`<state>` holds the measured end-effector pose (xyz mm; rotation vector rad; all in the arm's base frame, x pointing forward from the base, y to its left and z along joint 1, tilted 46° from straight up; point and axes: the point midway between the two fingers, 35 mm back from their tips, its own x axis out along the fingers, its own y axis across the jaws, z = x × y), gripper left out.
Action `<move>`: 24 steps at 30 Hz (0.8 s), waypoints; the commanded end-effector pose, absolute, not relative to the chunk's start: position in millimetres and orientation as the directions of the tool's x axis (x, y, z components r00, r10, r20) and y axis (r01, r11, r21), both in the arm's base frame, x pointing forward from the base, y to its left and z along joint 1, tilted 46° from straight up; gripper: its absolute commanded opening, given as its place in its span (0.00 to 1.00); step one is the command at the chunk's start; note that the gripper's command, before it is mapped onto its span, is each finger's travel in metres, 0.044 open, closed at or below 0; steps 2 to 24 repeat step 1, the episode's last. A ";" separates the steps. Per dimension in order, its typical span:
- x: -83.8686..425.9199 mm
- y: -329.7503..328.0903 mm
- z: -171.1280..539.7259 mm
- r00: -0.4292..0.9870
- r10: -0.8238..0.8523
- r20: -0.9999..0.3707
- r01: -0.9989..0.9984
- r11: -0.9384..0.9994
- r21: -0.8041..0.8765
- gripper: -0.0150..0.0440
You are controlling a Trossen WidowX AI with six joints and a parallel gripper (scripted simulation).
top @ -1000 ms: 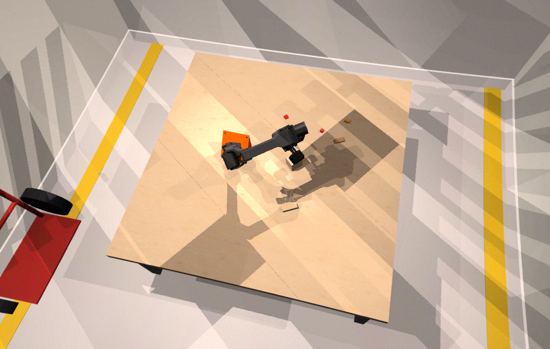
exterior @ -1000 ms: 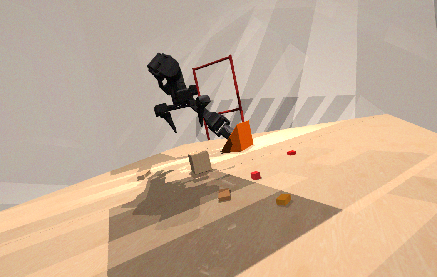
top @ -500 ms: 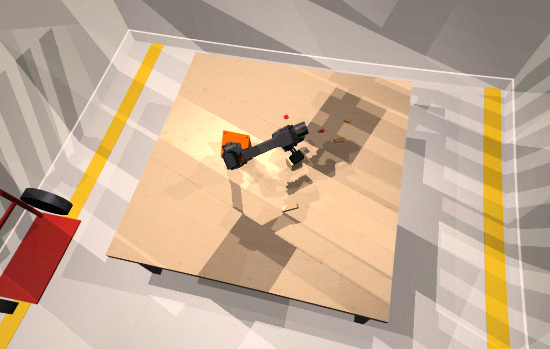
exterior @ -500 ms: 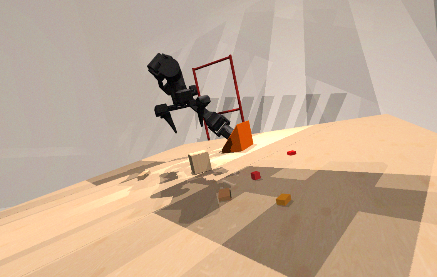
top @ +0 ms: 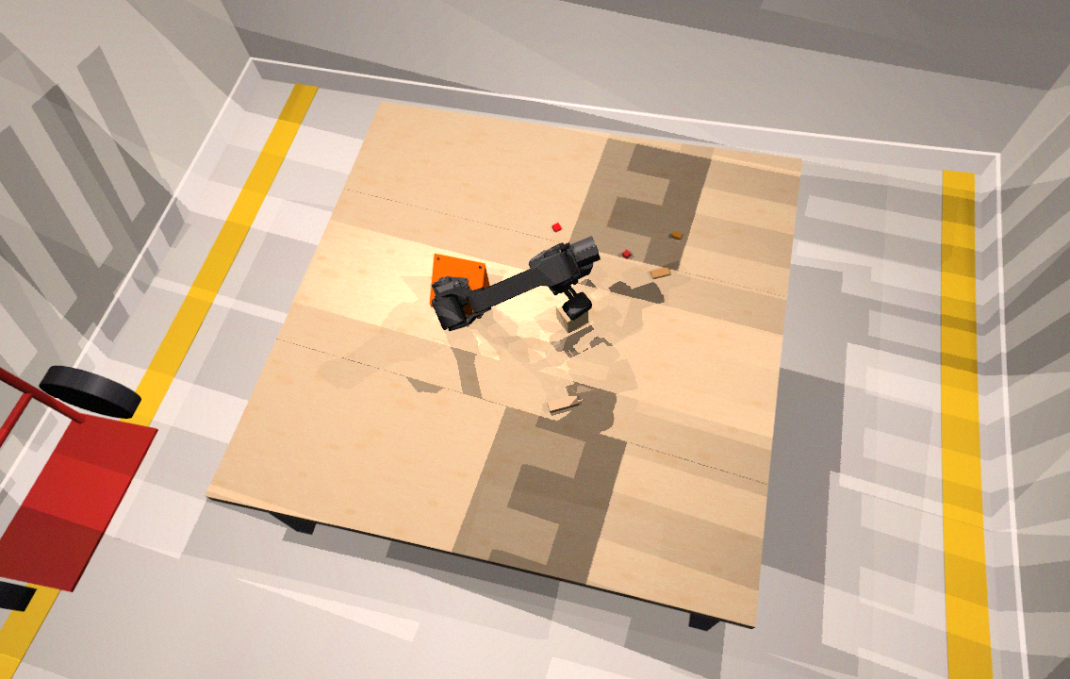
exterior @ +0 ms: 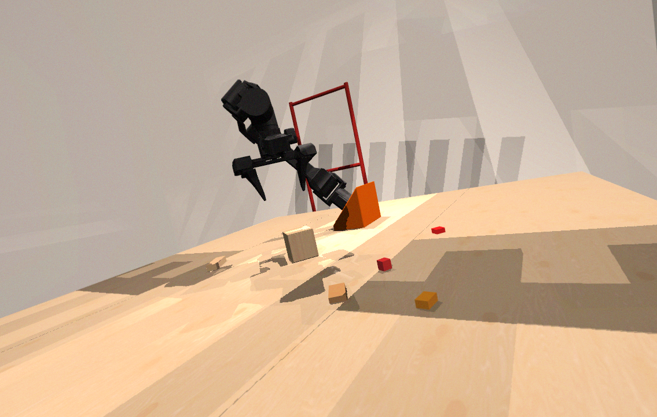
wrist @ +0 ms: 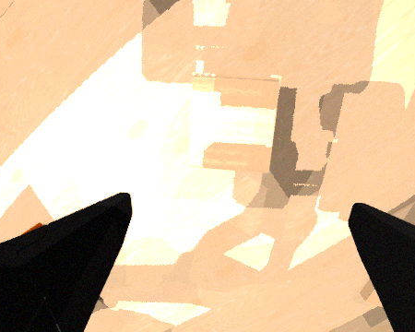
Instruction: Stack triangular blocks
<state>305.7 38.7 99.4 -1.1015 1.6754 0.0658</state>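
Note:
The two triangular blocks stand together as one pale wooden square block (top: 569,321) (exterior: 301,245) (wrist: 249,126) on the table. Its top looks level, and its ends look about even. A thin dark line runs along its far edge in the wrist view. The sloped seam between the halves cannot be made out. My gripper (exterior: 283,194) (wrist: 243,208) is open and empty. It hangs well above the block, with a clear gap below the fingertips in the exterior view. In the top view the hand partly covers the block.
Two red blocks (top: 556,226) (exterior: 437,229), an orange-yellow block (top: 677,235) (exterior: 426,300) and a tan block (top: 660,273) (exterior: 337,292) lie on one side. Another tan block (top: 562,405) (exterior: 215,263) lies on the other side. The orange arm mount (top: 458,268) (exterior: 370,204) stands behind.

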 end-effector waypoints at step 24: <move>305.6 39.0 98.9 0.008 -0.622 -0.783 -0.685 0.567 -0.458 1.00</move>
